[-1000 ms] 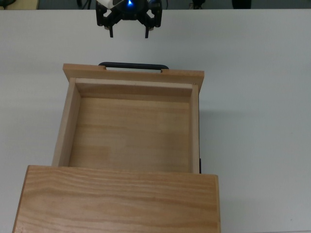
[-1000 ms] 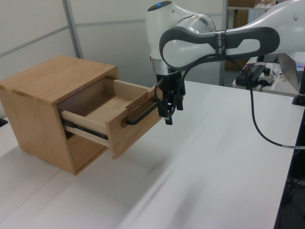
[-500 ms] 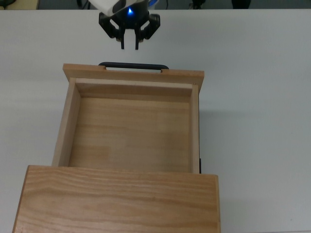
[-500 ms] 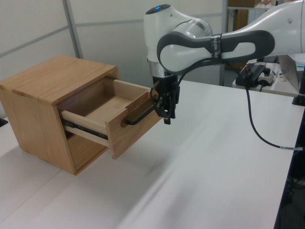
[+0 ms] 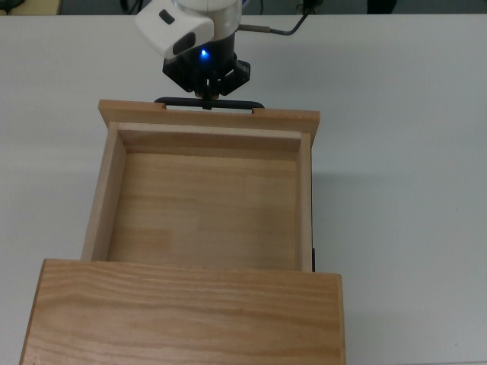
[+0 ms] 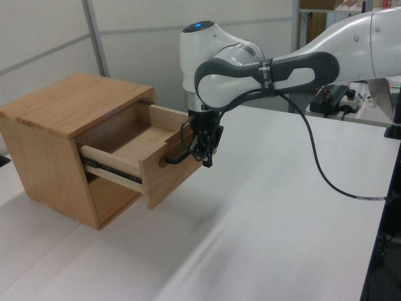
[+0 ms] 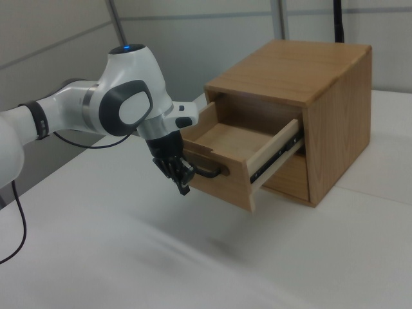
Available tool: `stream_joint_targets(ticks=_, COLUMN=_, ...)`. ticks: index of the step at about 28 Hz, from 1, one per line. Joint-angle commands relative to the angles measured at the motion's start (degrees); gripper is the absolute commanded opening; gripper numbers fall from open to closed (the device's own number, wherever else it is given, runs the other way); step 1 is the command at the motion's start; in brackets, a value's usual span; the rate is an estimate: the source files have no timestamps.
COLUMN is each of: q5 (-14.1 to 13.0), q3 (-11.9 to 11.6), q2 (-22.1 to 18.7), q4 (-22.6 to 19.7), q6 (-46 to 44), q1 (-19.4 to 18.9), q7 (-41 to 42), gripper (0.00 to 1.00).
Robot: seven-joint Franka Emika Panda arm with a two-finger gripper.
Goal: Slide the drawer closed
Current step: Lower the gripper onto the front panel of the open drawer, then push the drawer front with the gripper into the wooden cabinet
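- Top view: the drawer stands pulled far out of the cabinet, its bare wooden floor open to the camera and nothing lying in it
- Its front panel runs across the frame above the tray, with the black handle just beyond it
- The pincer is at the handle, a little to the top view's left of the handle's middle; its fingers are drawn together with no gap showing between them, and they close on nothing
- The fingertips look to be touching the handle bar, though I cannot tell for sure whether they press on it or sit just clear
- A blue light glows on the pincer body
- Left view: the drawer juts from the cabinet toward the left view's right, a dark slide rail showing along its side
- The arm reaches in from the left view's right and bends down to the handle, the pincer pointing downward in front of the panel
- Right view: the pincer hangs against the drawer front at the handle, and the cabinet sits on the white counter
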State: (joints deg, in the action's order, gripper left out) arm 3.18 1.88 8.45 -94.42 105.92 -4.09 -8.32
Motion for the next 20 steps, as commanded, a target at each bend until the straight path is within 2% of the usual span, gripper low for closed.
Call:
stream_joint_targets(ticks=1, q5=-0.98, q3=-0.21, q2=3.50, q4=3.36, q6=0.34, q1=-0.48, q7=-1.08, gripper=0.00)
stream_joint_targets(ticks=12, q5=-0.45, q3=-0.30, q2=10.61, q4=10.74, q6=0.96, q1=-0.13, q7=-0.73, gripper=0.00)
stream_joint_targets(ticks=20, q5=-0.28, q3=-0.56, q2=15.09, q4=13.55, q6=9.92, q1=0.14, q7=-0.73, gripper=0.00)
